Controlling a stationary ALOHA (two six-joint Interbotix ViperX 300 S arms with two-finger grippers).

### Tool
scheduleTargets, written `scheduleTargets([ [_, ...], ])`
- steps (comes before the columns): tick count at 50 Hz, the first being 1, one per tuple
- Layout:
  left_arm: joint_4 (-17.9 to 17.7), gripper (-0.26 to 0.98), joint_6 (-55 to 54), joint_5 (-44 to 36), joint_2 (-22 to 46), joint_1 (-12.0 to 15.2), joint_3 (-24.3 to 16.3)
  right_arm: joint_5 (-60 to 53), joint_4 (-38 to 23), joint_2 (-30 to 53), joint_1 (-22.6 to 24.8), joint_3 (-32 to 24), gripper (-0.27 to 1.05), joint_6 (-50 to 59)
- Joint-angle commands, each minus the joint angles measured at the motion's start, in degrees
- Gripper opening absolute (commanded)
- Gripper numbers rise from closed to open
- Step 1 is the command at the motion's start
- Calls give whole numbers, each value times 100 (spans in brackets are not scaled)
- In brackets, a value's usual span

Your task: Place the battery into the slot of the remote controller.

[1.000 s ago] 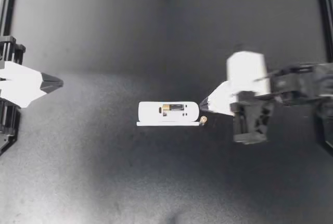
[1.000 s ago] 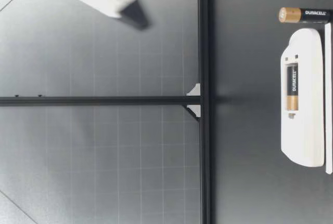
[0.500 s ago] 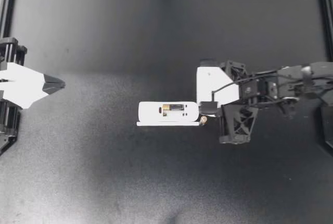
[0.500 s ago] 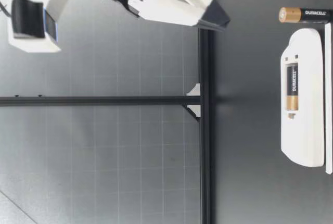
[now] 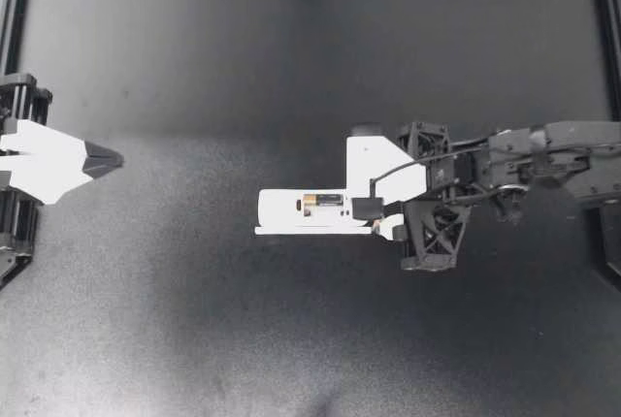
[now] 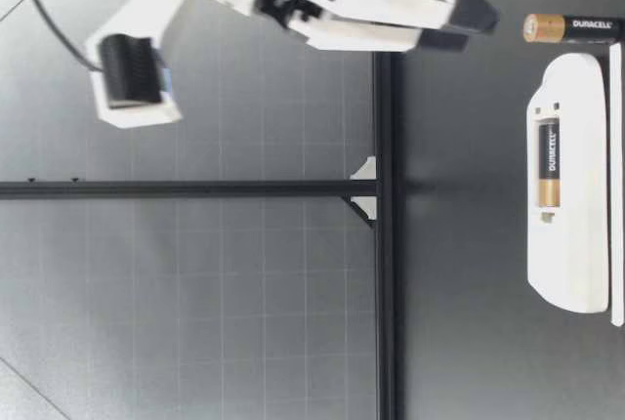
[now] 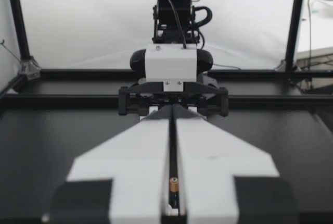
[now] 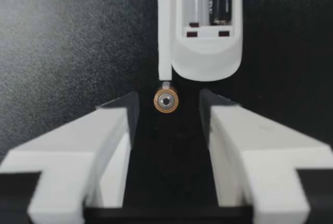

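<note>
Top view | right gripper (image 5: 382, 227) wide open, empty | battery (image 8: 166, 101) upright below its jaws, untouched

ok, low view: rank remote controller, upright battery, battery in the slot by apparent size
1. remote controller
2-3. upright battery and battery in the slot: about alike, not ranked.

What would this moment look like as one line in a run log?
right arm: jaws open, above upright loose battery | remote: holds one seated battery | left arm: off to the side, jaws shut
</note>
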Motion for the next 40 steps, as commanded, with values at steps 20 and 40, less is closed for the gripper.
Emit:
scheduleTargets([
  [20, 0, -16, -9, -26, 35, 18, -70, -114, 18, 387, 0, -132, 47, 0],
  [40, 0, -16, -9, -26, 35, 18, -79, -167, 18, 519, 0, -149, 40, 0],
])
